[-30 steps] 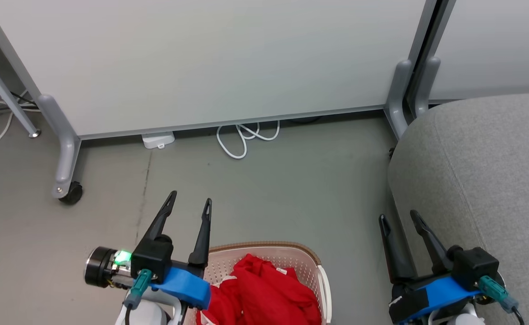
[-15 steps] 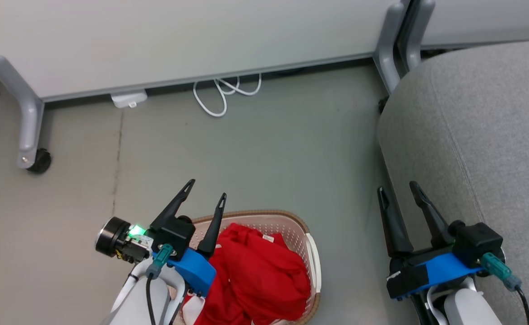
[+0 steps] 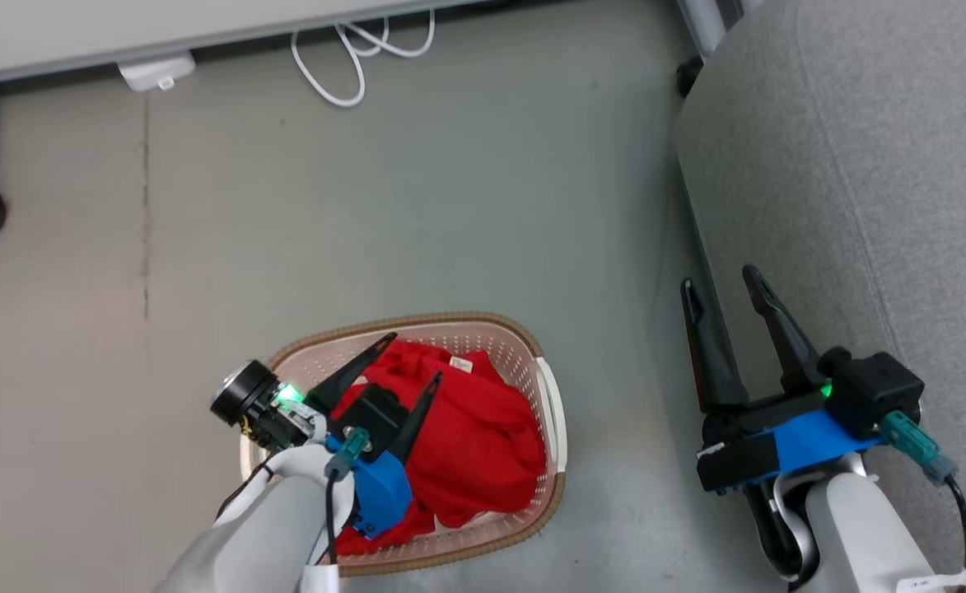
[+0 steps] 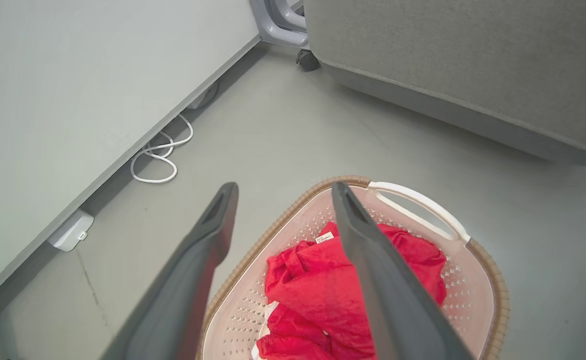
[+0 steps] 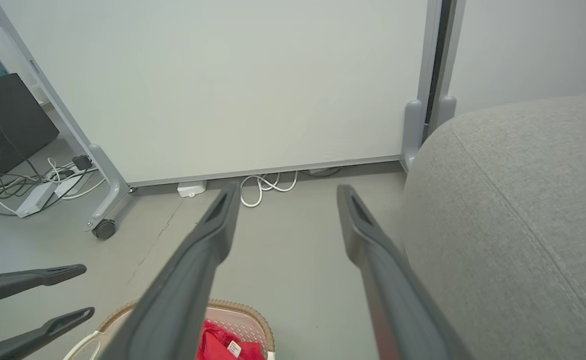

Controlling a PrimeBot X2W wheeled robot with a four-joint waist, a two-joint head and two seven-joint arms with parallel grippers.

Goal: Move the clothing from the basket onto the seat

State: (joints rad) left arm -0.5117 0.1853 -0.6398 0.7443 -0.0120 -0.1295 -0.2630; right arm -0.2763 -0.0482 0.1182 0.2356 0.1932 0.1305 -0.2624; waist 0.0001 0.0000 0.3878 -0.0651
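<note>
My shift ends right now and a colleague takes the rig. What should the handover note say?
Left gripper: open, empty, over the basket, above the clothing.
Right gripper: open, empty, beside the seat.
Clothing: a red heap inside the basket.
Done: nothing on the seat yet.
To do: grasp the clothing, carry it to the seat.

Clothing (image 3: 483, 445): soft red cloth, thin, slight sheen.
Basket (image 3: 509, 356): cream perforated plastic, smooth; brown rim woven-looking, perhaps moulded plastic.
Seat (image 3: 861, 165): grey upholstery cloth, matt, coarse weave.
Floor (image 3: 367, 206): grey, smooth, matt, faintly marked.
</note>
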